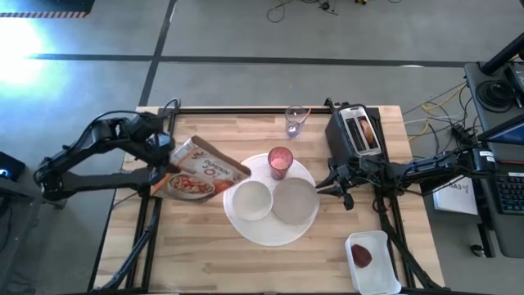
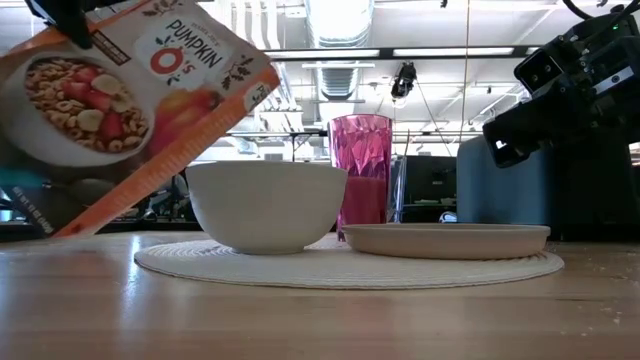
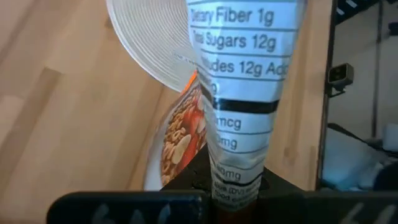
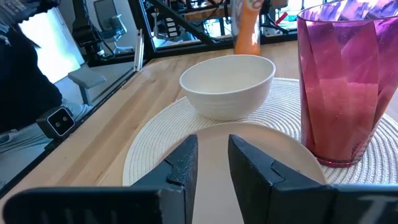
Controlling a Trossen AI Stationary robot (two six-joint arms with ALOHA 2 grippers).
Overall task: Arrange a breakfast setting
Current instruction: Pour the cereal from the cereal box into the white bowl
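Observation:
A big round white placemat [image 1: 270, 231] carries a small white bowl [image 1: 252, 200], a small pale plate [image 1: 294, 201] and a pink cup [image 1: 280, 161]. Left of the bowl, a cereal box [image 1: 205, 170] hangs tilted with my left gripper [image 1: 166, 160] shut on it. Its free end [image 1: 244, 170] points at the bowl. My right gripper [image 1: 327, 187] waits at the placemat's right edge, raised, open, fingers level toward the small plate [image 4: 261, 140]. A dark-red fruit [image 1: 361, 256] lies on a white tray [image 1: 378, 274]. My left gripper pinches the cereal box at its end farthest from the bowl, on the narrow nutrition panel [image 3: 239, 174], which is squeezed thin between the two fingers. The fingers slant down from the table's left. The box [image 2: 130, 90] is held tilted, its free end lower, and looks clear of the table.
A toaster [image 1: 358, 131] with something browned in a slot [image 1: 371, 129] stands at the far right. A clear glass [image 1: 295, 121] stands at the far edge behind the cup. Bare wood lies along the near edge [image 1: 246, 270].

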